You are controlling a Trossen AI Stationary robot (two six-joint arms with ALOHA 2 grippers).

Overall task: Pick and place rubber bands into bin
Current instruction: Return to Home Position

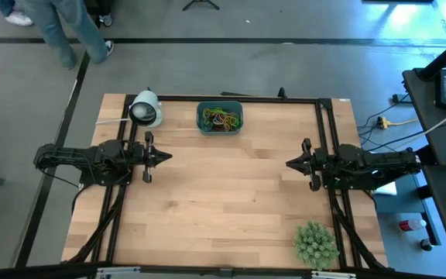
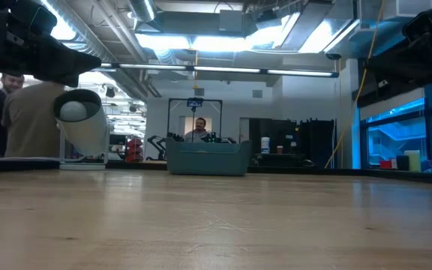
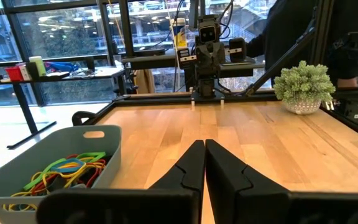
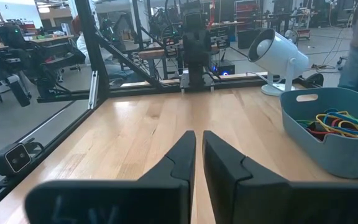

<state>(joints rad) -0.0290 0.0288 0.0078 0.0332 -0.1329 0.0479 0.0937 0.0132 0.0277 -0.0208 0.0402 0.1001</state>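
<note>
Rubber bands (image 1: 221, 120), light floppy coloured loops, fill your teal plastic bin (image 1: 200, 116); pinch one strand. Left gripper (image 1: 166, 156) and right gripper (image 1: 290, 163) wait apart, fingers pressed together.

The left gripper (image 1: 168, 156) and the right gripper (image 1: 289, 163) point at each other, well apart, fingers pinched together.

The high camera looks straight down on the whole table (image 1: 223, 201), with the left arm (image 1: 91, 161) and right arm (image 1: 362, 167) at its side edges. The low camera sits at tabletop height, close over the wood, facing level toward the bin (image 2: 208, 159) and the room beyond. Each wrist camera looks across the table at the opposite arm, and both catch the bin from opposite sides.
</note>
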